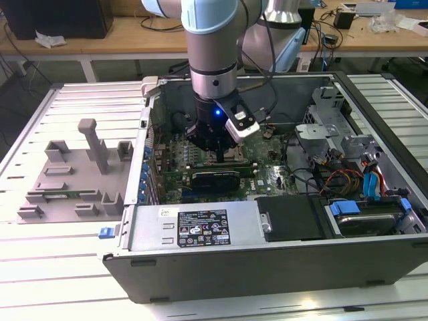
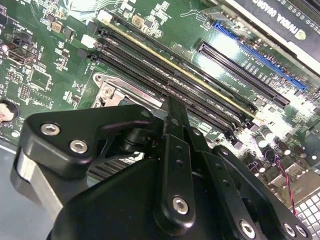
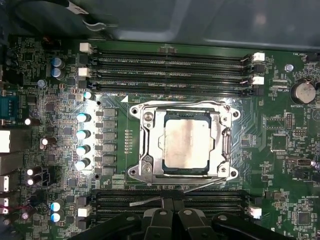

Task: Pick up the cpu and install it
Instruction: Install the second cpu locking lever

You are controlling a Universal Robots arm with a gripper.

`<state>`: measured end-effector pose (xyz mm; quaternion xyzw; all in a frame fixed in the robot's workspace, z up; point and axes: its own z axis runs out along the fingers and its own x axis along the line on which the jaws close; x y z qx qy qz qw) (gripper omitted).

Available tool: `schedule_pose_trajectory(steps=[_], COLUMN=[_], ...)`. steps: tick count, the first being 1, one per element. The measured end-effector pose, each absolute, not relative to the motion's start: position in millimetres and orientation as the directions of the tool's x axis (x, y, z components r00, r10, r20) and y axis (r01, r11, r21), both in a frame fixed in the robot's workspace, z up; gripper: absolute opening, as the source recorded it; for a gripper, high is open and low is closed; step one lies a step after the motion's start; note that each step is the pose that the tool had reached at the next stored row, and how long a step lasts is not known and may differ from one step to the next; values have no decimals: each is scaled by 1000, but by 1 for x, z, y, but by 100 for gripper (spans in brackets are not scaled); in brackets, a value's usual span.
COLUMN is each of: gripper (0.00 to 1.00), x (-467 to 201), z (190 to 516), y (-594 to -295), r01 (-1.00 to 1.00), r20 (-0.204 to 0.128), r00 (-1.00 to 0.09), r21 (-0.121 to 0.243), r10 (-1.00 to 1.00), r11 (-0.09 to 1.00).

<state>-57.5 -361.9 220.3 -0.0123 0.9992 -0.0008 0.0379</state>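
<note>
I held the arm (image 1: 212, 60) vertical inside the computer case (image 1: 267, 261). The tool (image 1: 219, 155) was closed, gripping nothing, beside the socket (image 3: 150, 165), where the cpu (image 3: 186, 145) sat.

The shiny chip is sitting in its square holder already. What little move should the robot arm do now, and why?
Probably lift the gripper straight up a little. In the first wrist view the cpu lies flat in the socket, square within its metal frame, and the gripper sits beside it, not on it. Rising straight should clear the memory slots nearby.
</note>
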Motion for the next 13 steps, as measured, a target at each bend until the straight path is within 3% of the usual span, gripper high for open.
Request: schedule_pose_trajectory(steps=[13], gripper=[11], x=[-63], z=[215], y=[-362], r01=[-24], r20=[-76], r00=[-997], r21=[-1], r10=[-24], r11=[1000])
